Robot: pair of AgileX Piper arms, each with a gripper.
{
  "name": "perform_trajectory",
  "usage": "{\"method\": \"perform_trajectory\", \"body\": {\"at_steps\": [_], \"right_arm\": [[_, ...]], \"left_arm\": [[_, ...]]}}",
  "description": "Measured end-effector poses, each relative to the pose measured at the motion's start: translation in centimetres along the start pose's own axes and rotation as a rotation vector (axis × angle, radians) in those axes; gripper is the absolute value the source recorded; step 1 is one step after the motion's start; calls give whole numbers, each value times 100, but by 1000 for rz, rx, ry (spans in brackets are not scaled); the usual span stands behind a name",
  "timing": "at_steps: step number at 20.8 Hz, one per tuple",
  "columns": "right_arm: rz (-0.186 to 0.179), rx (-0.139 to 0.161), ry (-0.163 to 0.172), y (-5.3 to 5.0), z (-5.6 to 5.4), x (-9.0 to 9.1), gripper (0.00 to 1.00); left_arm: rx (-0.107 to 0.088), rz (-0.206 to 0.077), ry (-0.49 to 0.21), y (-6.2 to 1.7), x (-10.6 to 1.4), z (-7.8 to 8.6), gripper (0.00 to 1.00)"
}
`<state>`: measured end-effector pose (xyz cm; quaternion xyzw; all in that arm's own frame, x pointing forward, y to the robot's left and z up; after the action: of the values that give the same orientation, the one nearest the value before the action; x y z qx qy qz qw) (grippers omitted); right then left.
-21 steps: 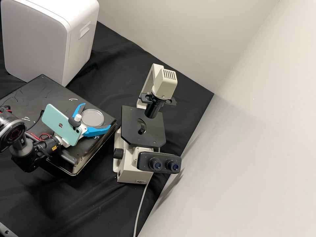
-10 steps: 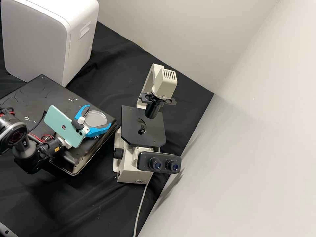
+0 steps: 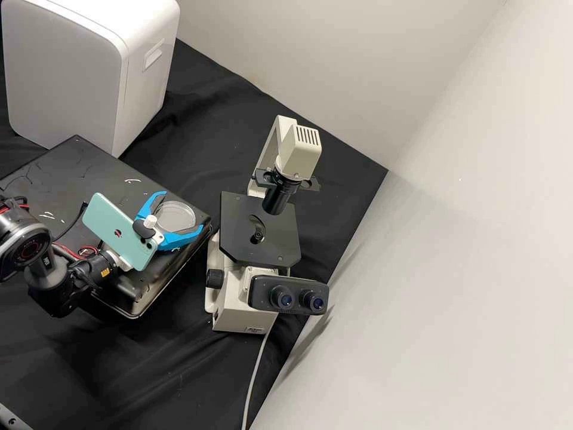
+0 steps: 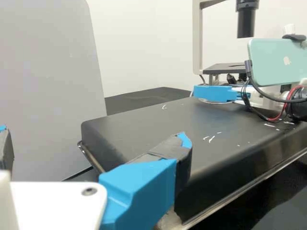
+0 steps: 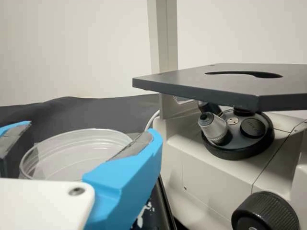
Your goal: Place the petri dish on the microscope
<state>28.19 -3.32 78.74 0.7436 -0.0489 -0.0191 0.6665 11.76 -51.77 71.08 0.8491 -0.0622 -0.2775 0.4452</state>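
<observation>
I see my right tool [image 3: 181,212] partly open astride the petri dish [image 3: 171,215] on the black case [image 3: 65,173] at left-centre, my left tool [image 4: 93,143] wide open, empty.

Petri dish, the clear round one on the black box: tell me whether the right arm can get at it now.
Probably yes. The right gripper sits around the clear round petri dish on the black box, its blue fingers on either side, nothing else in the way; contact I cannot judge.

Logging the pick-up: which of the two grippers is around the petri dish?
The right gripper: it straddles the petri dish on the black box; the left gripper is empty at that box's other end.
</observation>
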Motion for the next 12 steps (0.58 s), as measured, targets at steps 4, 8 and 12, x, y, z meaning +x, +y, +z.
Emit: {"method": "perform_trajectory", "body": {"at_steps": [4, 8, 12], "right_arm": [[0, 2, 0, 0, 0, 0, 0], [4, 9, 3, 12, -10, -2, 0], [5, 21, 1, 88, -43, -90, 0]], "left_arm": [[0, 0, 0, 0, 0, 0, 100], [0, 0, -2, -1, -1, 4, 100], [0, 0, -2, -1, -1, 4, 100]]}}
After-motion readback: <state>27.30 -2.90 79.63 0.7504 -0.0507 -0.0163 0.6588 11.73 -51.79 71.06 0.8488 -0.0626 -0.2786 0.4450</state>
